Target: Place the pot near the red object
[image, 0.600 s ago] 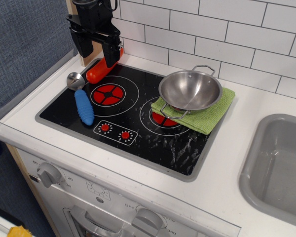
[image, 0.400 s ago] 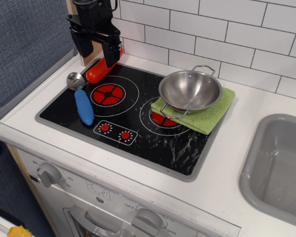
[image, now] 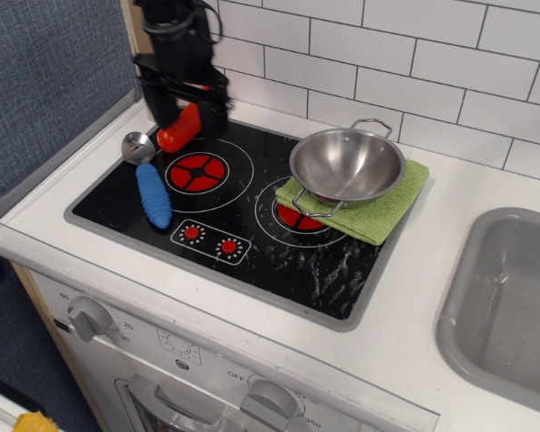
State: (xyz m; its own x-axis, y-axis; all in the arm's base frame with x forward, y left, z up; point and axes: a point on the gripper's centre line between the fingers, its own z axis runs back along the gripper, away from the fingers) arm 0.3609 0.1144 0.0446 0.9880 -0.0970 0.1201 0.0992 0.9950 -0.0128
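The steel pot [image: 346, 164] with two wire loop handles sits upright on a green cloth [image: 387, 209] over the right burner. The red object [image: 178, 131], a red-orange sausage shape, lies at the back left corner of the black stovetop [image: 252, 229]. My black gripper [image: 186, 106] hangs over the far end of the red object, jaws apart and empty, and hides that end. It is far to the left of the pot.
A spoon with a steel bowl [image: 137, 147] and blue ribbed handle [image: 153, 194] lies left of the left burner [image: 196, 171]. A grey sink [image: 513, 306] is at the right. A white tiled wall runs behind the counter.
My gripper has shifted slightly right and lower over the red object and turned a little. The pot, cloth and spoon have not moved.
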